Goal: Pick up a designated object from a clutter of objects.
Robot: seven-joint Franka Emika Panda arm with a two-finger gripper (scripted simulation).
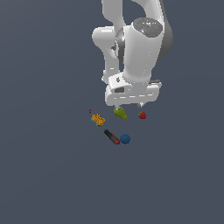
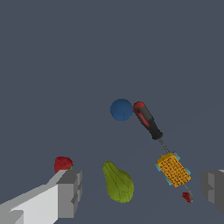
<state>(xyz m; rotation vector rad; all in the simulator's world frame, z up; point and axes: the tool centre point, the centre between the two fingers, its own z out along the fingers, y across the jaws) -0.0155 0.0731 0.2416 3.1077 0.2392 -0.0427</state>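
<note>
I see my white Panda arm [image 1: 138, 48] pointing straight down, its grey-fingered gripper [image 1: 129, 106] spread wide just above the green pear-shaped lump [image 1: 120, 113].

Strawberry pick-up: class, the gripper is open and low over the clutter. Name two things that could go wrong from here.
1. The open gripper brackets the green pear, not the strawberry, which lies just outside one finger. Closing now would probably grab the pear.
2. That finger sits right beside the strawberry, so descending further might knock it away.
</note>
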